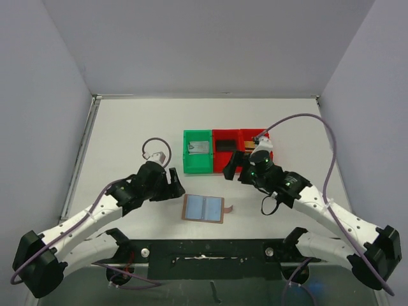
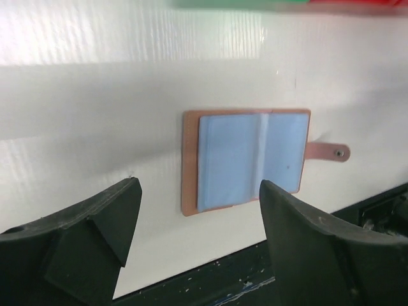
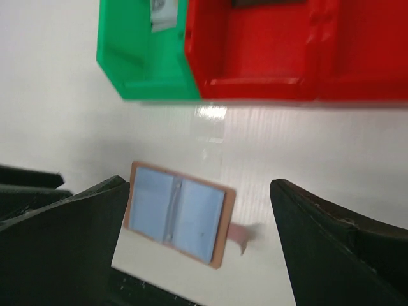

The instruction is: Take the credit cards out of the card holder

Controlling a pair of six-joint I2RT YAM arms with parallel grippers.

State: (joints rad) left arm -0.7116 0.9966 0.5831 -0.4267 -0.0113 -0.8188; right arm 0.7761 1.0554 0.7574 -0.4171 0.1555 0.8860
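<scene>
The card holder (image 1: pixel 204 208) lies open and flat near the table's front edge, blue-grey pockets up, strap tab to the right; the left wrist view shows the card holder (image 2: pixel 248 159) too. A silver-grey credit card (image 1: pixel 199 147) lies in the green bin (image 1: pixel 197 167). A black card (image 1: pixel 224 145) lies in the middle red bin (image 1: pixel 224 156), and a tan card (image 1: pixel 245 146) shows partly in the right red bin. My left gripper (image 1: pixel 175 185) hangs open and empty just left of the holder. My right gripper (image 1: pixel 237 169) is open and empty at the red bins' front wall.
The green bin (image 3: pixel 143 64) and the red bins (image 3: pixel 255 44) stand side by side behind the card holder (image 3: pixel 178 213). The dark base rail (image 1: pixel 210 255) runs along the near edge. White walls enclose the table on three sides.
</scene>
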